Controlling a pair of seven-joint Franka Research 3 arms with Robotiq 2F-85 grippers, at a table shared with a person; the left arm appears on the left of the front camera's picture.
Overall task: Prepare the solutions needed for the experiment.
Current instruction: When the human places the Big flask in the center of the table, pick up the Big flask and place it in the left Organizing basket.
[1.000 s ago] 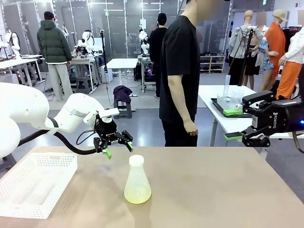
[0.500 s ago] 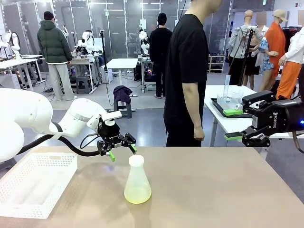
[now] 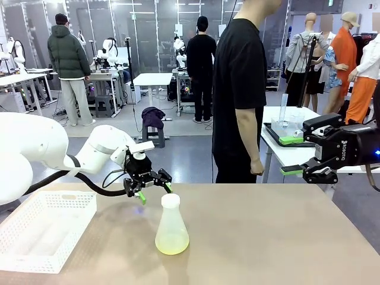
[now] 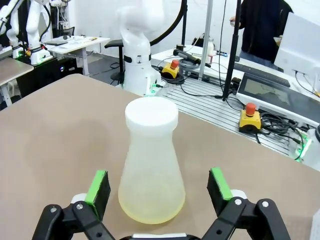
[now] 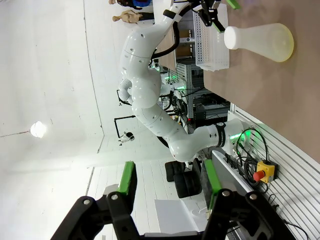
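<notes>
A frosted conical flask [image 3: 171, 228] with a white cap stands upright on the brown table, and the solutions [image 3: 172, 244] form a shallow pale yellow-green layer in its bottom. My left gripper [image 3: 154, 191] hovers open just behind and left of the flask's neck, a little apart from it. In the left wrist view the flask [image 4: 151, 165] stands straight ahead, slightly beyond my open left gripper [image 4: 159, 186]. My right gripper [image 3: 291, 155] hangs open and holding nothing above the table's far right edge. From my right gripper [image 5: 168, 180] the flask [image 5: 260, 41] appears far off.
A white perforated basket [image 3: 44, 228] sits at the table's front left. A person in black [image 3: 240, 89] stands at the far edge, arm hanging down. Behind on the right, another table holds a tray [image 3: 279, 135] with a tall clear cylinder [image 3: 283, 116].
My left gripper has moved right and a little down, closer to the flask's neck. The person has shifted slightly to the right. My right arm has not moved.
</notes>
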